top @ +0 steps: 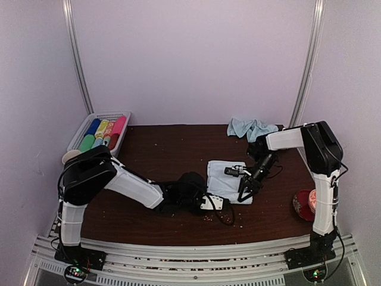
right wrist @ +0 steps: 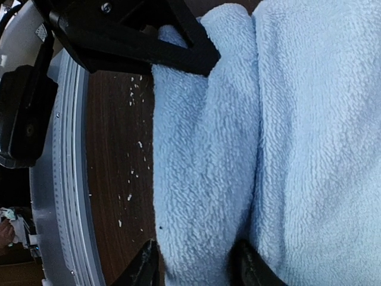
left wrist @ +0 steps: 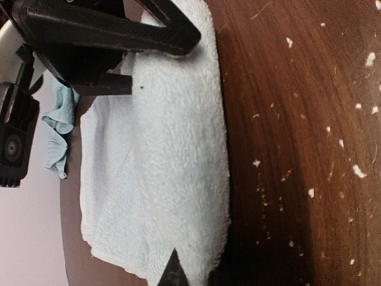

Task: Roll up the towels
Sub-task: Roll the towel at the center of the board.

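One pale blue towel (top: 229, 179) lies mid-table, its near edge turned over into a thick fold (right wrist: 202, 161). My left gripper (top: 218, 202) sits at the towel's near left corner. In the left wrist view only one dark tip (left wrist: 174, 273) shows, shut on the towel's (left wrist: 172, 167) edge. My right gripper (top: 245, 192) is at the near right end; its fingers (right wrist: 143, 267) stand apart, open, on either side of the fold. Across the towel each wrist view shows the other gripper (left wrist: 119, 36) (right wrist: 131, 42). A second towel (top: 251, 128) lies crumpled at the back.
A white basket (top: 113, 114) with several bright rolls stands at the back left. A red round object (top: 305, 204) sits by the right arm's base. Pale crumbs dot the dark wooden table (top: 166, 149). The metal front rail (right wrist: 65, 179) runs along the table's near edge.
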### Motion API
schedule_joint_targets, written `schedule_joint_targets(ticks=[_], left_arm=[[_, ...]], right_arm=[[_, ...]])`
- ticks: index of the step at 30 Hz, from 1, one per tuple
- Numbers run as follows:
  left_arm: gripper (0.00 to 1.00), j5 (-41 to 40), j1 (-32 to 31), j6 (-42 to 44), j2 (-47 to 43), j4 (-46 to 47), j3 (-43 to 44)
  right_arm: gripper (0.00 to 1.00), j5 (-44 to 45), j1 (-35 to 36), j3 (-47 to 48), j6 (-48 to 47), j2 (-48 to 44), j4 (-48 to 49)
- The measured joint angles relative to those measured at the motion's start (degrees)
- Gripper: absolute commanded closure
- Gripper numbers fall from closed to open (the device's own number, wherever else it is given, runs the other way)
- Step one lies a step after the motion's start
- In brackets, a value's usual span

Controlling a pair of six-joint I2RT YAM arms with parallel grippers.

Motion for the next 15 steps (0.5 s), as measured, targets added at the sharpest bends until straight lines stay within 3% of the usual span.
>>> schedule_joint_targets(ticks=[4, 10, 15], left_arm=[[1.00, 4.2, 1.0, -3.9, 0.0, -8.1, 4.6], [1.00, 10.9, 3.2, -10.0, 0.3, -19.9, 11.3], [1.00, 16.5, 4.6, -14.8, 2.3, -27.6, 17.2]], right_arm=[[0.46, 5.7, 0.0, -3.0, 0.7, -6.0, 4.0], [0.27, 12.7, 0.0, -14.8, 0.7, -24.0, 17.2], [0.26, 15.6, 0.0, -29.2, -3.5, -35.7, 30.9]])
